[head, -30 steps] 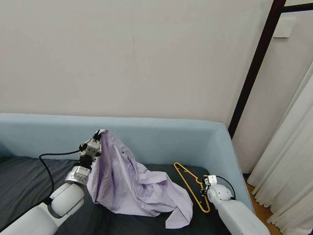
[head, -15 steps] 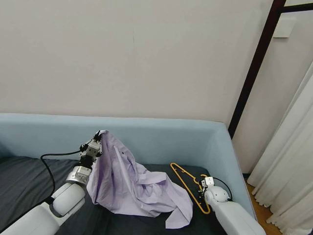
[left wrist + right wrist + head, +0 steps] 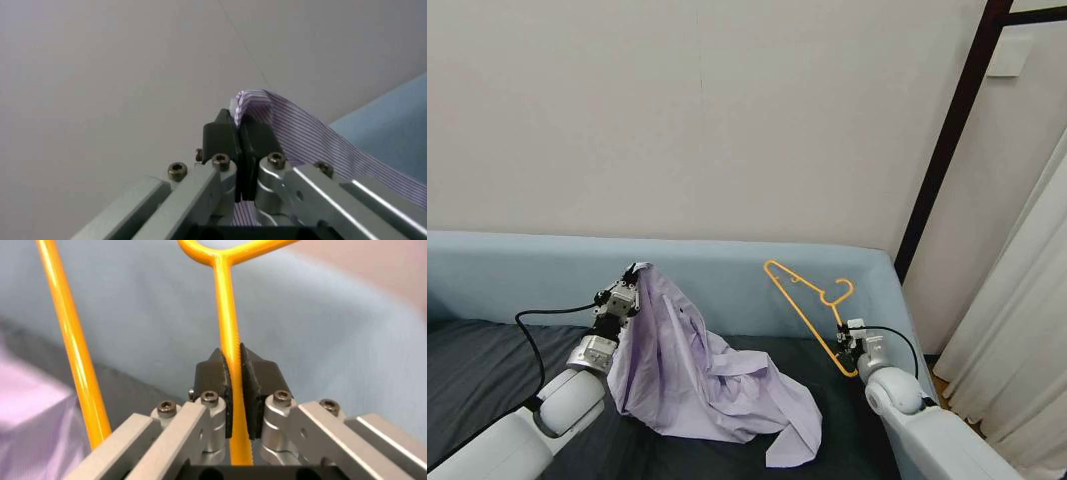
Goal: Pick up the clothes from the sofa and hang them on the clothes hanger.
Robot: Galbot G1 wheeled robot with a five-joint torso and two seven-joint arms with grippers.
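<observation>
A lilac striped shirt (image 3: 697,375) lies on the dark sofa seat (image 3: 477,365), one corner pulled up in front of the blue backrest. My left gripper (image 3: 632,281) is shut on that raised corner; in the left wrist view the striped cloth (image 3: 293,127) runs out from between the closed fingers (image 3: 223,140). An orange clothes hanger (image 3: 805,300) stands lifted off the seat at the right, one shoulder end uppermost. My right gripper (image 3: 845,345) is shut on its lower end; in the right wrist view the orange bar (image 3: 225,325) passes between the closed pads (image 3: 215,372).
The light blue sofa backrest (image 3: 747,275) runs behind both arms, its right arm (image 3: 882,300) close to the hanger. A bare wall stands behind. A dark door frame (image 3: 947,140) and white curtains (image 3: 1027,330) are at the right.
My right gripper has raised the hanger from flat on the seat to upright in front of the backrest. The left gripper holds the shirt corner nearly as before.
</observation>
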